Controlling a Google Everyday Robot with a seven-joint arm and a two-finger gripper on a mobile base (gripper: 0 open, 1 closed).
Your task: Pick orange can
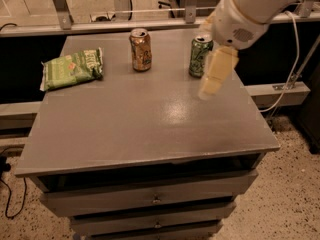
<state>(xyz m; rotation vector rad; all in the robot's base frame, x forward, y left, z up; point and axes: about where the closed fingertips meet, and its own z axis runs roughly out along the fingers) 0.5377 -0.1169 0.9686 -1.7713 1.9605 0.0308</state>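
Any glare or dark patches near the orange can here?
Camera view: dim; a soft glare patch on the grey tabletop, right of centre; the small orange-copper drink can is evenly lit, clear of it; the cream gripper hangs near the glare, beside the green drink can.

Grey tabletop on a drawer unit, with a sheen near its middle. Along the back, the orange can stands upright, and the green can stands upright to its right, apart from it. A green snack bag lies flat by the left edge (a bit crumpled). The gripper hangs over the top, just beside the green can.
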